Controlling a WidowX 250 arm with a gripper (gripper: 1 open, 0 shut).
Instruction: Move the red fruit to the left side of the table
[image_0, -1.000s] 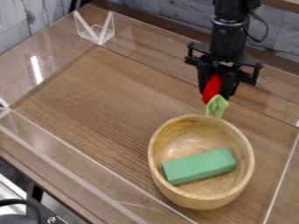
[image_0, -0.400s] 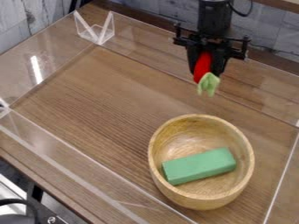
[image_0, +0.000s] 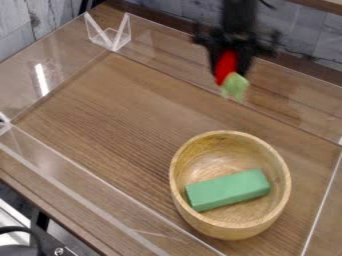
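Nearest me, at about five o'clock on the counter (image_0: 120, 110), sits the wooden bowl (image_0: 230, 184) with the green rectangular block (image_0: 227, 189) lying inside it, and neither has stirred over the last second. A low clear acrylic wall (image_0: 80, 215) runs along the near edge, and the wood beyond it toward nine o'clock lies bare. Farther back, at roughly one o'clock, the tool (image_0: 230, 68) hangs above the counter, pointing straight down, its jaws drawn in tight on the red fruit (image_0: 227, 66), whose pale green cap dangles below the fingers (the whole tool is smeared with motion blur, so the finer detail of the grip is hard to read). A second ago the tool hung lower, just past the bowl's far rim; since then it has climbed and slid leftward toward twelve o'clock, carrying the fruit with it. That tells me the pick is done and the carry has begun: the fruit is off the counter, in the air, well clear of the bowl. To my eye most of the trip remains, since the left side is still a good way off, and the release there has yet to come.
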